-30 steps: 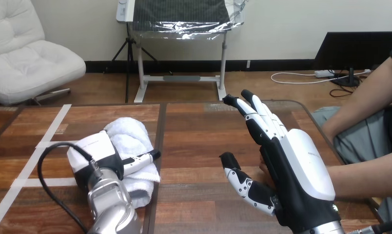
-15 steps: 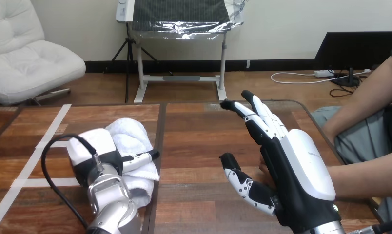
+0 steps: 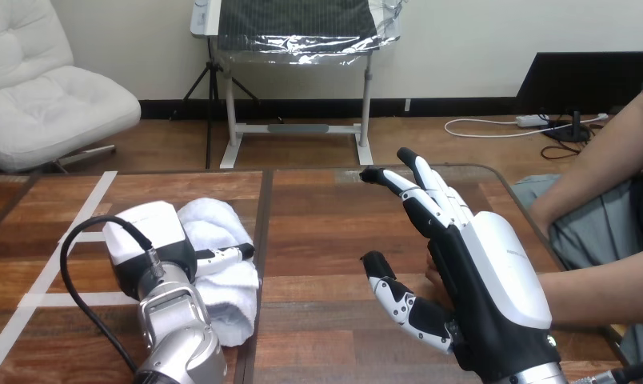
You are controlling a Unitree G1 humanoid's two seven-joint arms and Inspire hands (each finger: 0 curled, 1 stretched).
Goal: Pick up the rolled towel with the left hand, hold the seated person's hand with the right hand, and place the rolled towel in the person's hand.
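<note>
The white rolled towel lies on the wooden table at the left. My left hand rests over the towel's left part, its white back turned up and hiding how it meets the cloth. My right hand stands on edge at the right with straight, spread fingers, open, its palm facing left. The person's forearm comes in from the right edge and passes behind that hand. Only a sliver of the person's hand peeks out beside my palm. I cannot tell whether the two touch.
White tape lines cross the table's left part. A dark seam runs down the table between the towel and my right hand. The person's other arm hangs at the far right beyond the table edge.
My left hand has shifted slightly left. The towel has stayed about where it was. My right hand and the person's forearm have barely moved.
</note>
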